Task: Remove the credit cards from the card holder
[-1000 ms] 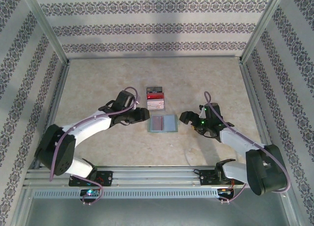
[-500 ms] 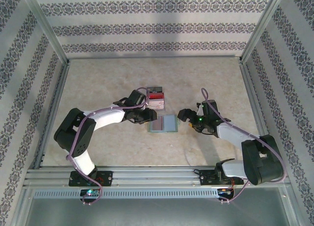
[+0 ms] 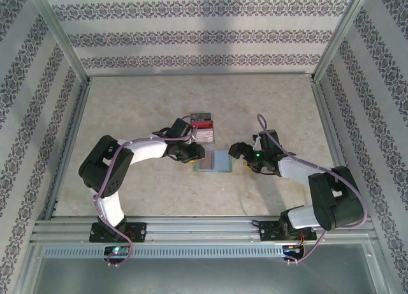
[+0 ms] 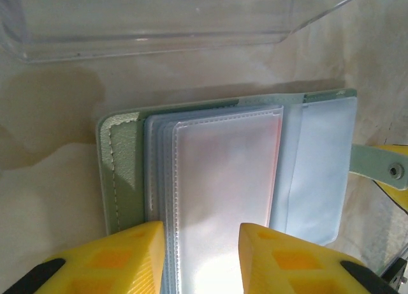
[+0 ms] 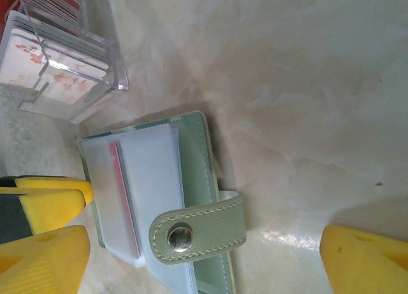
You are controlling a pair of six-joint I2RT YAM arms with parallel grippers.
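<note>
The card holder [image 3: 220, 161] lies open and flat on the table, grey-green with bluish clear sleeves [image 4: 223, 179]. Its snap strap [image 5: 197, 233] sticks up from the right panel's outer edge. A credit card with a red edge [image 5: 120, 198] sits in a sleeve on the left panel; glare hides its face. My left gripper [image 3: 196, 156] is low over that left panel, its yellow fingers [image 4: 131, 256] standing apart on either side of the top sleeve. My right gripper [image 3: 237, 152] hovers just right of the holder, wide open and holding nothing.
A clear plastic box [image 3: 203, 127] stands right behind the holder, with a red card [image 5: 54, 0] and a pale pinkish-white card [image 5: 54, 71] inside it. Patterned walls and metal rails enclose the table. Bare tabletop [image 3: 127, 109] lies to the left and right.
The left arm has reached right and lowered its gripper onto the holder's left panel, with its fingers drawing closer together. The right gripper has edged left toward the holder.
</note>
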